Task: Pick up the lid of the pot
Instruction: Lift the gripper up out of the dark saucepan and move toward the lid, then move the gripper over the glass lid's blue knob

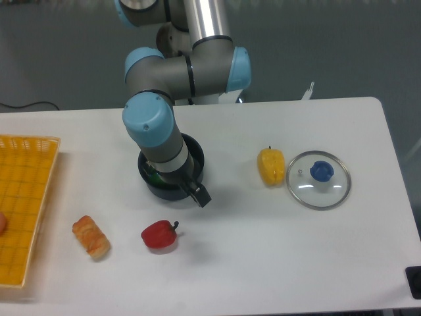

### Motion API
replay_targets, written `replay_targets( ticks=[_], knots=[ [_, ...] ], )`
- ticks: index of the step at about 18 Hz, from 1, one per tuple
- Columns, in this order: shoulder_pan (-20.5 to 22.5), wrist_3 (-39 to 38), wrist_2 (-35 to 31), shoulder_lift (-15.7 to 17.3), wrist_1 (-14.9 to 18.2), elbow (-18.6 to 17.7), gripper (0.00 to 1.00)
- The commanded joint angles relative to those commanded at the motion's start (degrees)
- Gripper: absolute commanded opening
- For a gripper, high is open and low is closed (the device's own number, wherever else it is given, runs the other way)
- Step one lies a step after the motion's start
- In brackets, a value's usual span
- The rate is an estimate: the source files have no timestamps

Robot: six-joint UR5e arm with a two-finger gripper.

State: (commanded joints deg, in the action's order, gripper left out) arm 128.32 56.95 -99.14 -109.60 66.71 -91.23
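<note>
Worktop (296,263): pale, matte and smooth, its far right corner rounded
Room: dark grey ground beyond the far edge; a thin black cable (29,103) curves at upper left, and a small whitish object (308,91) is near that edge
Pot lid (318,195): on the worktop at picture right, clear and round with a thin rim and a rounded blue knob (321,171), well apart from the tool
Tool (176,184): wide, dark fingers spread, above the bowl area
Arm (150,122): smooth, thick rounded tubes, grey with muted blue joint covers
Bowl (198,151): black, round, deep, something green inside, partly hidden by the arm
Yellow piece (271,167): glossy, oblong, lobed, just beside the lid
Red piece (158,236): shiny, bulbous, dark curved stem
Brown piece (91,237): elongated, lumpy
Crate (47,153): yellow-orange, straight-walled, at the left edge, holding a rounded orange-red thing (2,222)
Lower right corner: a black object (414,276), cut off by the frame
</note>
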Motion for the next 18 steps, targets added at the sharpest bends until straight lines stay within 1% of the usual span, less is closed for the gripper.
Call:
replay_targets(
  ticks=[3, 6, 10, 12, 15, 18],
  knots=[
    [1.93, 0.26, -0.09, -0.09, 0.09, -0.09, 1.0],
    [5.18, 2.01, 0.17, -0.44, -0.26, 0.0, 1.0],
    [9.04, 13.07, 0.09, -0.79, 0.0, 0.0, 1.0],
    [11.24, 15.9, 0.17, -0.88, 0.0, 0.0, 1.0],
    [14.14, 17.4, 0.0, -1.76, -0.09, -0.09, 1.0],
    [17.13, 17.31, 0.26, -1.85, 0.09, -0.17, 1.0]
  ],
)
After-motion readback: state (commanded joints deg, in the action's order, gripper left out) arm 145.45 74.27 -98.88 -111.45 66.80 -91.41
